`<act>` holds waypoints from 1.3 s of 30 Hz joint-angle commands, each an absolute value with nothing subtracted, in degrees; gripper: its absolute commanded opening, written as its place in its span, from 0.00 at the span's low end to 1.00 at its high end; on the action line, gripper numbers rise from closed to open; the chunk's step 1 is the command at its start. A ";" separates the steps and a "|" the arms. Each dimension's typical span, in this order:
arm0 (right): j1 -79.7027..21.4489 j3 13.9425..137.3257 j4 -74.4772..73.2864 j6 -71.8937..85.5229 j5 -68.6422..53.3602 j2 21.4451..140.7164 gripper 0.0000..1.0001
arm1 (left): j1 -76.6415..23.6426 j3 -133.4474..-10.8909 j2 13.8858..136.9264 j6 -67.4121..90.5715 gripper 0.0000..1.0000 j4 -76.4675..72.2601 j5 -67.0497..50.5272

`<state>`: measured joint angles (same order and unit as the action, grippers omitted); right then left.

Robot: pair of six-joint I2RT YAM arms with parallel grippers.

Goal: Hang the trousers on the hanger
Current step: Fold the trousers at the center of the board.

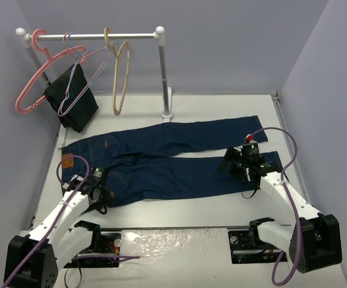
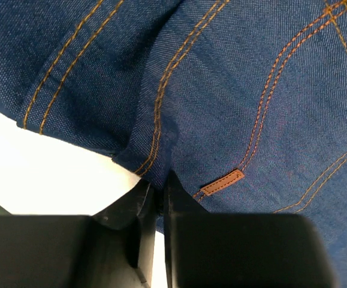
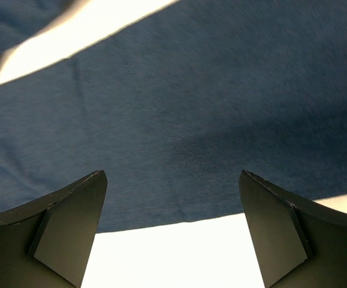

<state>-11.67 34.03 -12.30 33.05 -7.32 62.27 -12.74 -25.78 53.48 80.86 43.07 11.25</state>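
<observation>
**Two arms low over flat-laid trousers; hanger up on rail**

Item 1, task thing: trousers (image 1: 161,138) lie flat on the table (image 1: 221,207), waist at left, both legs running to the right, near leg just below far leg. Dark navy denim w/ orange-brown double stitching; tan patch (image 1: 67,159) at the waistband corner. Left wrist view shows curved seams and a small brown tab (image 2: 222,182).

Item 2, arms: left gripper (image 2: 159,189) is reached fwd and down at the near edge of the seat area. Its jaws are pressed almost together, w/ a denim fold nipped at the tips. Right gripper (image 3: 172,174) is angled down over the near leg close to the hem end. Jaws spread wide, nothing between them, cloth edge and table visible below.

Item 3, holders: rail (image 1: 95,36) at the back left carries the hanger (image 1: 120,78), light wood, hooked on and apart from the trousers. Same rail carries a pink hanger (image 1: 32,84) and wire hangers (image 1: 71,66), w/ a black cloth (image 1: 71,99) draped there.
</observation>
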 commanded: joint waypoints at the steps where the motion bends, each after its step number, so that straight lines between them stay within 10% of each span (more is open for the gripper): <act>1: -10.92 32.54 -13.19 36.04 -1.99 63.34 0.89 | -11.19 -29.38 53.68 73.95 0.00 43.18 13.15; 32: -4.13 31.69 -18.80 50.32 14.47 72.39 0.89 | -9.09 -44.04 55.93 53.21 0.00 44.21 13.64; 39: -4.13 31.99 -16.26 50.18 15.03 75.76 0.52 | -7.56 -44.74 55.28 51.15 0.00 44.92 12.75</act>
<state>-4.40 31.92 -18.30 48.16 13.68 73.11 -8.75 -41.45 56.33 53.68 46.00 12.27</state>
